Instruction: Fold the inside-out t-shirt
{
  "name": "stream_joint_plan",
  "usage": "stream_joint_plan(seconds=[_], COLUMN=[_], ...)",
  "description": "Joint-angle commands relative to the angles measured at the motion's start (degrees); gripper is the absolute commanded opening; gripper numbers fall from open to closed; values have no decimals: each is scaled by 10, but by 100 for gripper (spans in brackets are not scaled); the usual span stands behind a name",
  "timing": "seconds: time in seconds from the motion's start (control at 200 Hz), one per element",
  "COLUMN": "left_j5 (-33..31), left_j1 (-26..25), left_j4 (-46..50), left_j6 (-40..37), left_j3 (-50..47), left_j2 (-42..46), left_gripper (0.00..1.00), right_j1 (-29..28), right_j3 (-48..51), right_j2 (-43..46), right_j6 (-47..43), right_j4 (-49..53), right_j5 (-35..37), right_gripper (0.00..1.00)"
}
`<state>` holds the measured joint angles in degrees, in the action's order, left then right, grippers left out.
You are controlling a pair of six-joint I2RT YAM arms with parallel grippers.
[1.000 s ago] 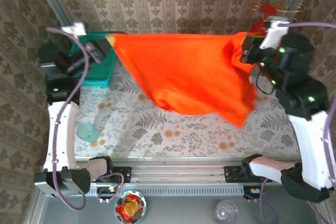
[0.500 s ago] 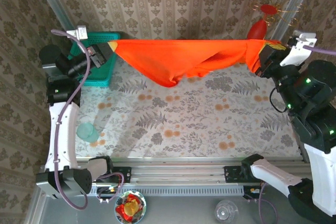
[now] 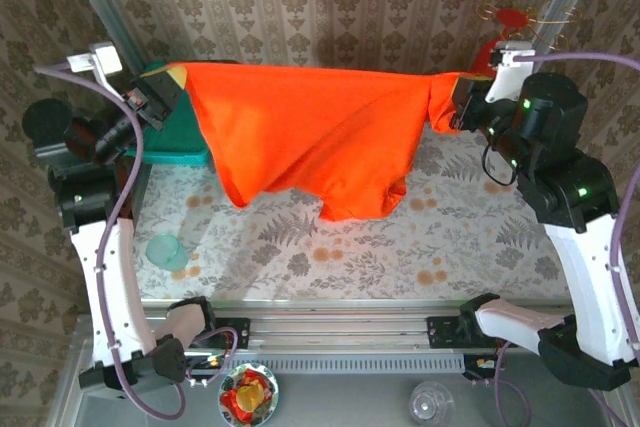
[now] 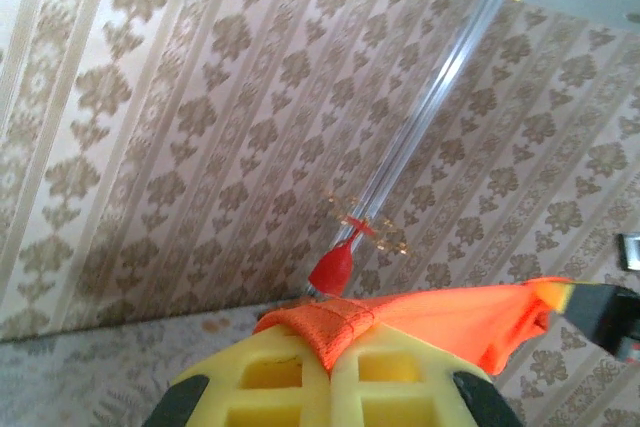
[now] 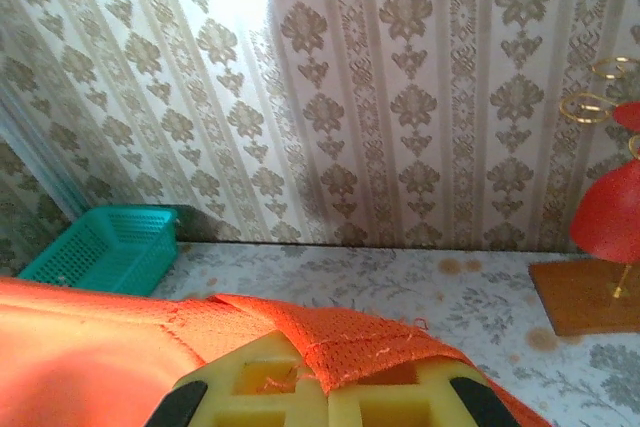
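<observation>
The inside-out t-shirt is bright orange and hangs stretched in the air between both arms, its lower edge drooping toward the table. My left gripper is shut on its left corner, above the teal basket. My right gripper is shut on the right end. In the left wrist view the yellow fingers pinch a stitched hem of the t-shirt. Mesh cloth of the t-shirt lies over the closed yellow fingers in the right wrist view.
A teal basket stands at the table's back left. A red ornament on a wooden base is at the back right. A clear green cup sits front left. A bowl and a glass lie below the rail.
Both arms have swung the shirt: it was pulled taut into a narrow band half a second ago and now hangs lower and wider. The left gripper moved left, the right gripper moved left.
</observation>
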<state>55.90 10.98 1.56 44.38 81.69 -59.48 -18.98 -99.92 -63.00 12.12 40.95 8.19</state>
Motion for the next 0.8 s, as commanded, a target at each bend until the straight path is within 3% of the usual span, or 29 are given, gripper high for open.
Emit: stream_joint_plan(seconds=[0.0,0.27,0.515,0.68,0.795], left_j5=[-31,-68,-125,-162,-182], left_j1=[12,9,-10,-24,-32], left_j4=[25,122,182,224,234], left_j6=[-18,-86,-173,-223,-240], left_j3=[2,-19,-125,-196,-253], left_j2=[9,1,-80,-117,-132], left_gripper=[0,0,0,0,0], right_j1=[11,11,11,-6,-41], right_j3=[12,52,131,267,311], right_j2=[35,43,-80,-151,-220], right_j6=[2,23,94,168,171], right_j4=[3,-1,49,-7,-6], right_j5=[11,-43,-124,-224,-261], right_gripper=[0,0,0,2,6])
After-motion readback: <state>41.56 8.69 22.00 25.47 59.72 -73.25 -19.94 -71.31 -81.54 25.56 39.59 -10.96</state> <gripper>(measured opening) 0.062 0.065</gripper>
